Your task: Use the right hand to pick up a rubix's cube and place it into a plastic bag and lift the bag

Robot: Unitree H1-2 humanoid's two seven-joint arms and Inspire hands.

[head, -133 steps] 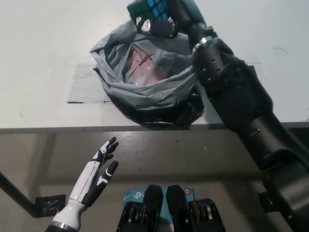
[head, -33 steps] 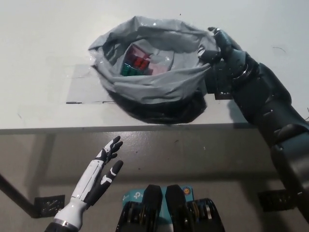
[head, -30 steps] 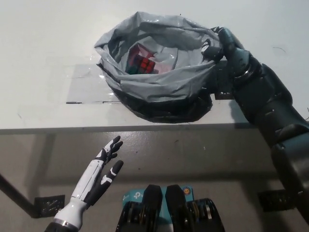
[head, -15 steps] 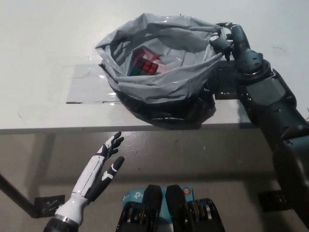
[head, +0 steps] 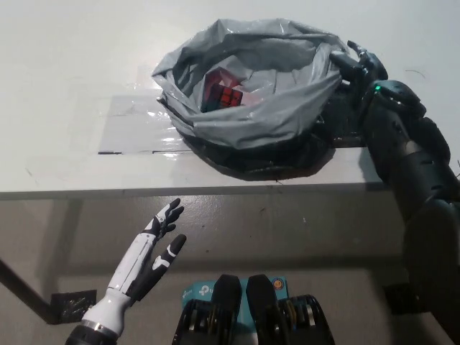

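The rubix's cube [head: 222,93] lies inside the plastic bag [head: 248,90], toward the left of the bag's open mouth, in the upper middle of the frame. Red faces show; the cube sits tilted against the inner wall. The placing step therefore appears complete, and the step in hand is judged to be the lift.

The bag rests on the white table [head: 72,86], close to the table's near edge. Its grey rim stands up and open, with a darker bulge of plastic beneath the rim on the near side. A clear sheet [head: 140,126] taped to the tabletop lies just left of the bag, and the bag overlaps its right end.

The black right hand [head: 359,65] is at the bag's right rim, in the upper right of the frame. Its fingers are curled against the rim and seem to pinch a fold of plastic there, though the contact itself is partly hidden by the bag, so the firmness of the hold cannot be confirmed.

The white left hand [head: 147,255] rests idle at the lower left, below the table edge, fingers spread and holding nothing.

The next move calls for a steady upward pull. With only one side of the rim held, the bag is likely to hang lopsided, so the cube could shift or the thin plastic slip out.
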